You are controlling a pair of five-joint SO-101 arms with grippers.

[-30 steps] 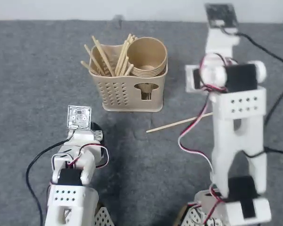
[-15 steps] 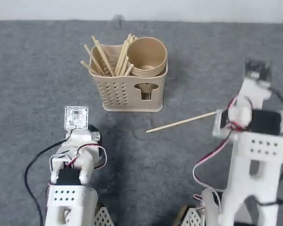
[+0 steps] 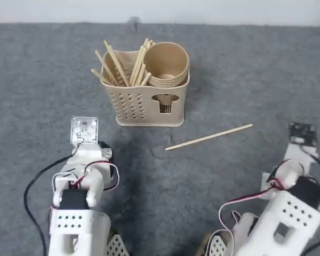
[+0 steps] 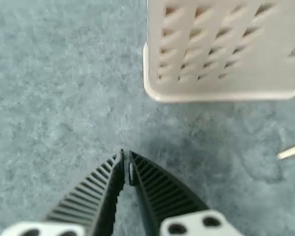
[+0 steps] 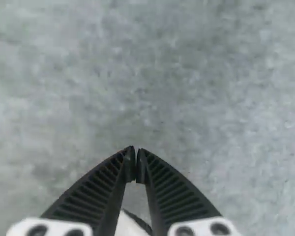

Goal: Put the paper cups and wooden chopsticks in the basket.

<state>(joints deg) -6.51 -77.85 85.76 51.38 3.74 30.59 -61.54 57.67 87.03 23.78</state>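
I saw the basket [image 3: 149,109] holding stacked paper cups [image 3: 166,64] beside a bundle of wooden chopsticks [image 3: 120,64]. One loose chopstick [image 3: 209,137] lay on the worktop [image 3: 42,80] nearby. The left tool [image 4: 126,162] and the right tool [image 5: 135,157] were closed, empty.
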